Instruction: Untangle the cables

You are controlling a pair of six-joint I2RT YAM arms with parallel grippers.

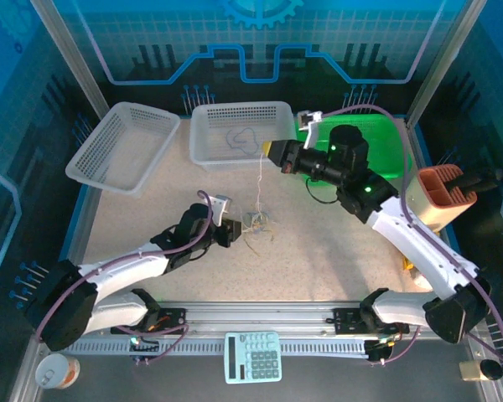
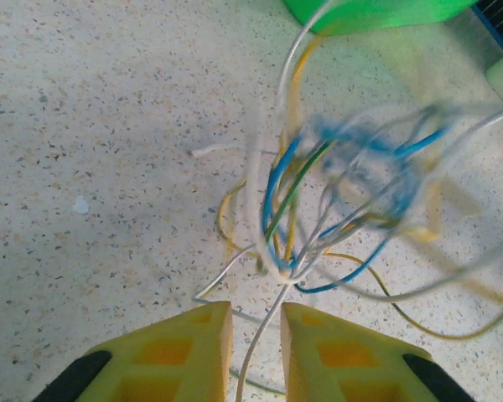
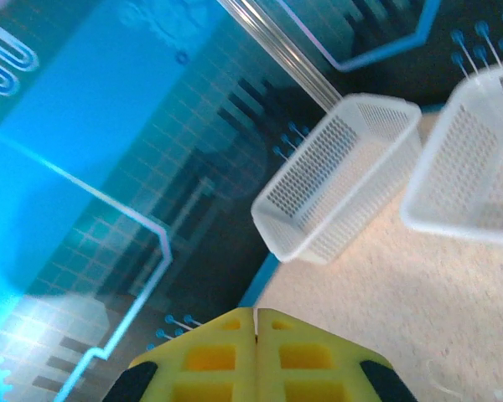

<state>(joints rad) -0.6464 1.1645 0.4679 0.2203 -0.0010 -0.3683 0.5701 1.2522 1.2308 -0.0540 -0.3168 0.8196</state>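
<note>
A tangle of thin blue, yellow and white cables (image 1: 258,224) lies on the speckled table mid-centre. My left gripper (image 1: 232,230) sits just left of it, low over the table. In the left wrist view the cables (image 2: 318,209) loop right in front of my left gripper (image 2: 257,314). Its jaws stand a little apart and one white strand runs loosely through the gap. My right gripper (image 1: 268,151) hangs raised near the middle basket. A pale strand rises from the tangle up to its tips. In the right wrist view my right gripper (image 3: 256,314) has its jaws pressed together.
Two white mesh baskets stand at the back, one on the left (image 1: 126,146) and one in the middle (image 1: 239,130) with a blue cable loop in it. A green basket (image 1: 386,134) and a brown holder (image 1: 440,193) are at the right. A calculator (image 1: 253,356) lies by the near rail.
</note>
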